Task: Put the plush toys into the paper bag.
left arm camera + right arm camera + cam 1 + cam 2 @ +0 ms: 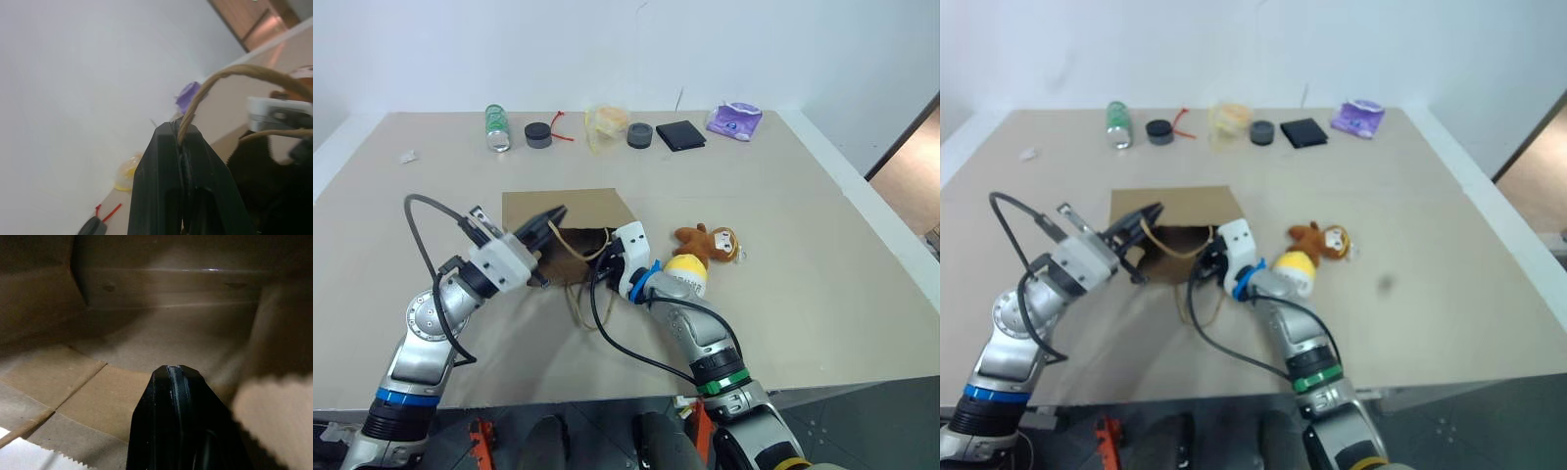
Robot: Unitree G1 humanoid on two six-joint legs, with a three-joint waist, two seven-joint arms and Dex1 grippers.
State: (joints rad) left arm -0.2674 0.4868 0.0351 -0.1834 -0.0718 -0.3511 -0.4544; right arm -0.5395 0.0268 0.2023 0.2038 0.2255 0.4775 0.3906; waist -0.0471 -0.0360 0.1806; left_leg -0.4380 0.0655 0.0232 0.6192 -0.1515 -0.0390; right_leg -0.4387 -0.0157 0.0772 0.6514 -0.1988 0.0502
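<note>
Left wrist view showed the left gripper (181, 128) with its two black fingers pressed together on a tan twisted-cord handle (230, 76) of the paper bag (570, 208), the cord arching away from the fingertips. In the left eye view that gripper (551, 217) sat at the bag's mouth, lifting the upper edge so the opening gaped toward the robot; the bag lay flat on the table (803, 245) with its closed end pointing away. A second handle (579, 311) trailed loose on the table in front of the mouth.

The right gripper (178, 371) was closed with nothing between its fingers, and the right wrist view looked into the bag's dim brown interior, with folds and a serrated paper edge just visible. From the head camera its fingertips were hidden inside the mouth, behind the white wrist housing.

The brown monkey (709, 241) lay on the table just right of the bag. The white egg-shaped toy with a yellow top (686, 274) rested against the right forearm, partly covered by it; its black characters could not be made out.

Along the far edge stood a green bottle (496, 127), two dark round lids (538, 135), a red tie (561, 129), a yellowish clear plastic bag (606, 126), a black wallet-like square (680, 135) and a purple packet (734, 120). A small white scrap (408, 156) lay far left, too small to identify.
</note>
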